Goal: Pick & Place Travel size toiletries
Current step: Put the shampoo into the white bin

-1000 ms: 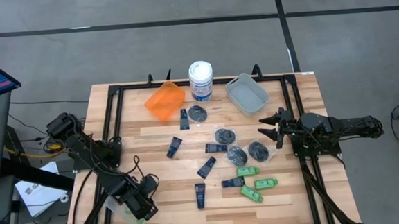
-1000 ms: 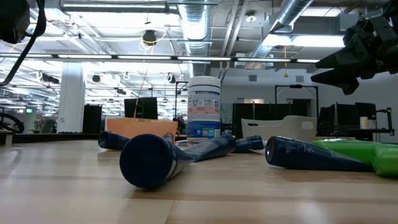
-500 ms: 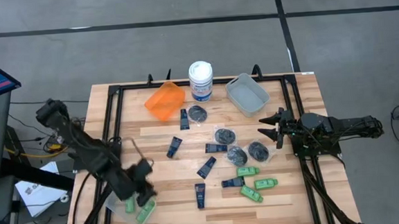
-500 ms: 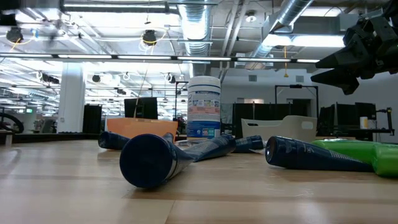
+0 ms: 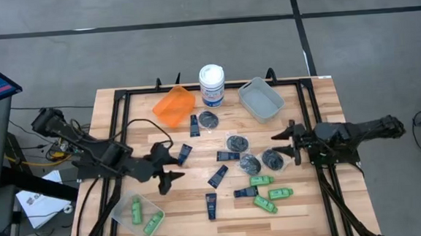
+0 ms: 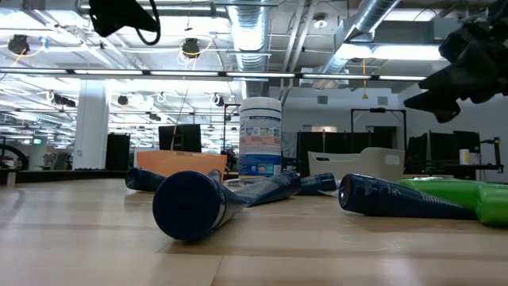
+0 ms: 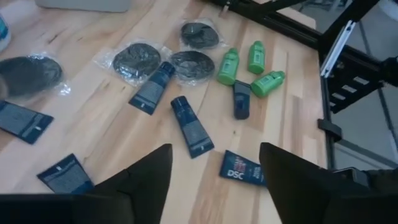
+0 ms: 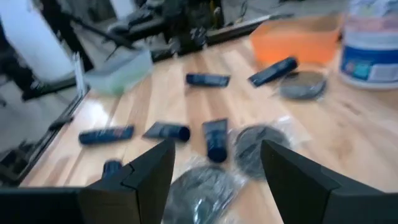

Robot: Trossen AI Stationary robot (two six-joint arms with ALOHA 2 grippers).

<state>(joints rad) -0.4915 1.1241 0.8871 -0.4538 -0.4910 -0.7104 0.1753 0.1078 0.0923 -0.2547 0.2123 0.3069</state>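
Observation:
The toiletries lie loose on the table's middle: navy tubes, dark round pots and green bottles. Two more green bottles lie in the clear bin at the near left. My left gripper hangs open above the table, left of the tubes, with nothing between its fingers. Its wrist view looks down on tubes, pots and green bottles. My right gripper stands open at the right, beside a pot, and holds nothing.
An orange bin, a white tub with a blue label and a grey bin stand along the far side. A black frame runs around the table. In the low view a navy tube lies close in front.
My left gripper has risen from the clear bin at the near left and swung toward the table's middle, turning as it went. Two green bottles now show in the bin it covered. My right gripper has swung a little toward the near edge.

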